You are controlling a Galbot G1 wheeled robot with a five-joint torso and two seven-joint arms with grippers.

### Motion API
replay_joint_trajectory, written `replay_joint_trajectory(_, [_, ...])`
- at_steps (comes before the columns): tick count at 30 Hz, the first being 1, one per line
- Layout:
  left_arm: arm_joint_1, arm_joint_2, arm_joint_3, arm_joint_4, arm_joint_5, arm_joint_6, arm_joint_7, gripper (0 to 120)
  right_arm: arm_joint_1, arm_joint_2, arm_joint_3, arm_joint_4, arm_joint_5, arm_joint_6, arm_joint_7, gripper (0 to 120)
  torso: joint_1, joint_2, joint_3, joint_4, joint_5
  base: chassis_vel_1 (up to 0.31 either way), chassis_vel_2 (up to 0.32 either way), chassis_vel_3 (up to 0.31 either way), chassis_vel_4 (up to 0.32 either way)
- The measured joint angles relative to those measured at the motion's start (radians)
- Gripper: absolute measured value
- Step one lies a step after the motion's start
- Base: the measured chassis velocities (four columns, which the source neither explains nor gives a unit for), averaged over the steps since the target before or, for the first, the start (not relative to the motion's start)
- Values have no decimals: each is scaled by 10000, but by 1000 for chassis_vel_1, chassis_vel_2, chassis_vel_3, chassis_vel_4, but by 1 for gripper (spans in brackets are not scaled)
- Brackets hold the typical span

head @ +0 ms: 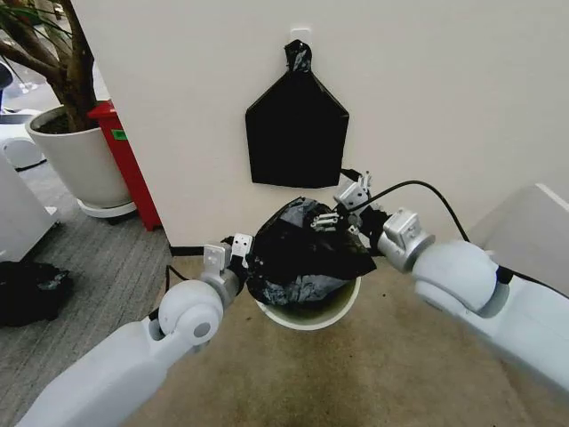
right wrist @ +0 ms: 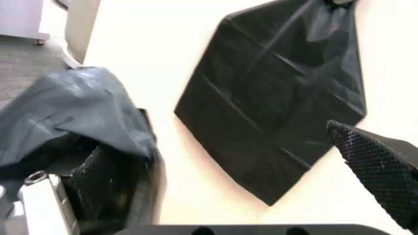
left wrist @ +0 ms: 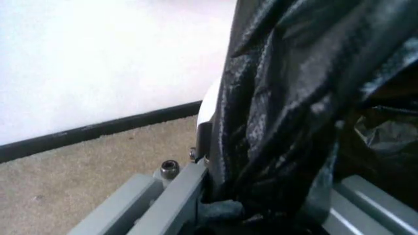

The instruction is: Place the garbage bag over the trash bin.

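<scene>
The crinkly black garbage bag (head: 302,258) lies bunched over the mouth of the white trash bin (head: 311,318), which stands on the carpet against the wall. Only the near rim of the bin shows under it. My left gripper (head: 238,256) is at the bag's left edge and shut on a fold of it (left wrist: 274,122), with the bin's white wall (left wrist: 207,110) just behind. My right gripper (head: 342,207) is at the bag's upper right, open. One finger (right wrist: 98,178) sits under a draped fold of bag (right wrist: 72,107); the other finger (right wrist: 379,169) is bare.
A flat black bag bundle (head: 296,133) hangs on the wall right above the bin. A large white plant pot (head: 80,165) and a red stand (head: 129,165) are at the left, and a dark heap (head: 27,289) lies on the grey floor. A black cable (head: 427,191) trails behind my right arm.
</scene>
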State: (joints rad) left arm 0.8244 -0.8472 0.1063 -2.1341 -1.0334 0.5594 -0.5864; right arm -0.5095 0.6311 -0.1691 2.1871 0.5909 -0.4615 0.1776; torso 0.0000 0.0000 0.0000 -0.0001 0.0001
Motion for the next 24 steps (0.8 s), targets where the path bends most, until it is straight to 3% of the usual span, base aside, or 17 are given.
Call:
replay_joint_trajectory(9, [328, 178, -137, -163, 721, -34, 678, 0, 799, 69, -439, -407, 1665, -434, 481, 100, 0, 0, 0, 1, 0, 0, 0, 0, 0])
replay_joint_trajectory(15, [772, 415, -454, -319, 1612, -265, 1445, 0, 1500, 142, -472, -1146, 5505, -1344, 607, 100, 0, 0, 0, 1, -1, 0, 0, 0, 0])
replay_joint_trajectory(24, [1418, 669, -877, -530, 2362, -675, 2292, 0, 1868, 478, -114, -2150, 8876, -2292, 1552, 100, -1, 0, 0, 2, -1, 0, 0, 0, 0])
